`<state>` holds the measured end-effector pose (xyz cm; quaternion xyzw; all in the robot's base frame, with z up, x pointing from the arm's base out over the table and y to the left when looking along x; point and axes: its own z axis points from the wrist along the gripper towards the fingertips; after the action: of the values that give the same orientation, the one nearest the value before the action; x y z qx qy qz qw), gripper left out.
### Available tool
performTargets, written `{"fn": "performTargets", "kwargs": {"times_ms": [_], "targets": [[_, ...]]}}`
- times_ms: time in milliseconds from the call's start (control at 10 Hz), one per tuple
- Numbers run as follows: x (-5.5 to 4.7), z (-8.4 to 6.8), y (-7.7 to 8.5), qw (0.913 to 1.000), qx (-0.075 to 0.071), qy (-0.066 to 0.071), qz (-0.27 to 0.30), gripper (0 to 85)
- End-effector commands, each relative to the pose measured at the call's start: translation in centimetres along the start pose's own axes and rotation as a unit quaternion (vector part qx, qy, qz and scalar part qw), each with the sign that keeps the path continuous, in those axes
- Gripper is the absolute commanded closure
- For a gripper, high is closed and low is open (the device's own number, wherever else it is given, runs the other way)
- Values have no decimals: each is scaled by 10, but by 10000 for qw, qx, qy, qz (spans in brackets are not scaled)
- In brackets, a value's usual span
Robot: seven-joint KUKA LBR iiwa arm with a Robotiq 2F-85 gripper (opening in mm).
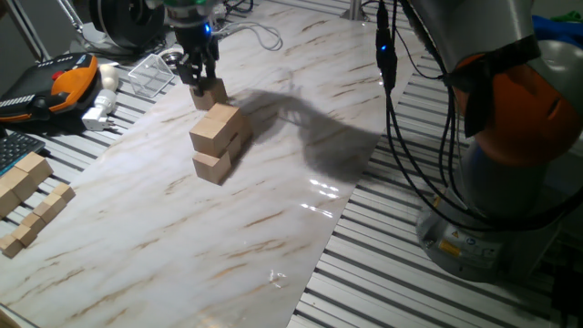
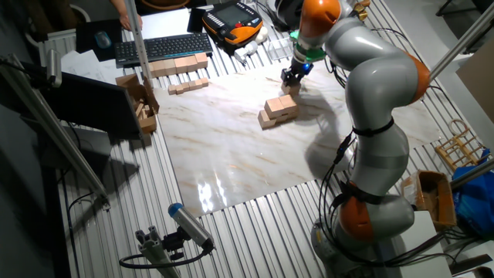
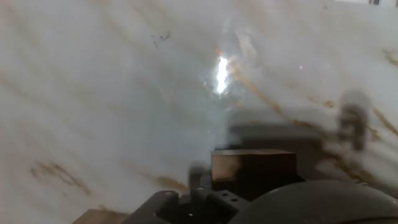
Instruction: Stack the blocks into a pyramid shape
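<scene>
Nearest, the stacked blocks (image 1: 217,141) sit mid-tabletop (image 1: 273,228), two levels up; just behind them the tool (image 1: 202,84) hovers, fingers clamped on one block (image 1: 211,91). Risky moment: a skewed drop could clip a top cube and topple the pile. Farther off, spare wooden pieces (image 2: 179,67) wait

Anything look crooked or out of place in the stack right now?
Not really: the two light-tan wooden cubes on top of the pile sit side by side, roughly in line with the cubes under them. The gripper holds another cube just behind the pile. Nothing looks spilled or damaged.
</scene>
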<state>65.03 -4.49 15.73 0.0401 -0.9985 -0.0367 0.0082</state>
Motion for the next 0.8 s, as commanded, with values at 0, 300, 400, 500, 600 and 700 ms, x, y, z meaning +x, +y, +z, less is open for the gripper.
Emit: {"fn": "performTargets", "kwargs": {"times_ms": [0,300,400,500,600,700], "targets": [[-4,-18,0,9998,-78,-41,155,850],[-19,-3,-4,9990,-160,-149,401,850],[-25,5,-8,9987,-283,-123,399,850],[-28,10,-11,9986,-391,-113,351,850],[-28,11,-12,9986,-390,-122,321,850],[-28,10,-12,9987,-384,-83,327,850]]}}
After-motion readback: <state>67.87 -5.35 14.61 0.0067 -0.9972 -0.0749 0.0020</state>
